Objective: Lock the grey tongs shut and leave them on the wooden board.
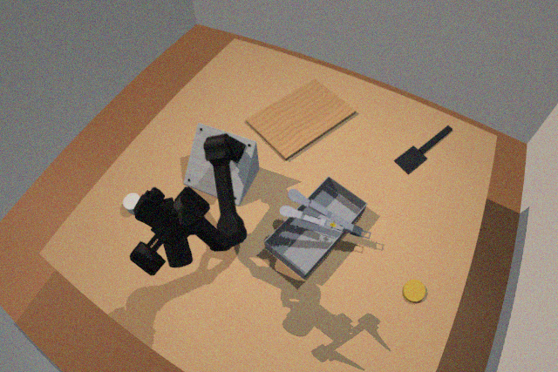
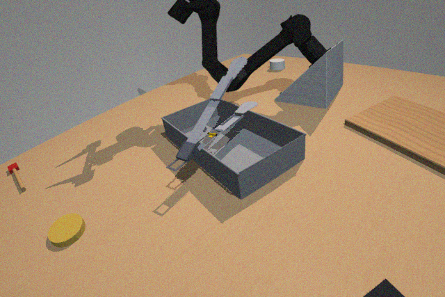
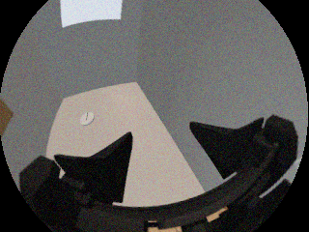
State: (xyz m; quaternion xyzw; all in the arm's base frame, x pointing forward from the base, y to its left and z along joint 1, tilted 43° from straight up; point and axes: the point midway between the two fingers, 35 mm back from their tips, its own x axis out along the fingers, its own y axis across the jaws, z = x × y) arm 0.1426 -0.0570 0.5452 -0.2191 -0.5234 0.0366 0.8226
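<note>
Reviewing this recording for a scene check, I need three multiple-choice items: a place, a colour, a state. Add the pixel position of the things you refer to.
1. Where do the grey tongs lie?
A) on the wooden board
B) across the roasting tin
C) beside the spatula

2. What colour is the round disc on the table?
A) yellow
B) red
C) green

3. How do the gripper's jaws stand?
A) shut on the tongs
B) shut on nothing
C) open

B: the tongs point(image 1: 315, 216) point(image 2: 203, 121) span the tin point(image 1: 285, 260) point(image 2: 271, 174).
A: the disc point(image 1: 414, 290) point(image 2: 67, 229) shows a yellow top.
C: the wrist view shows the gripper point(image 3: 161, 130) with a wide gap between its fingers.
</note>
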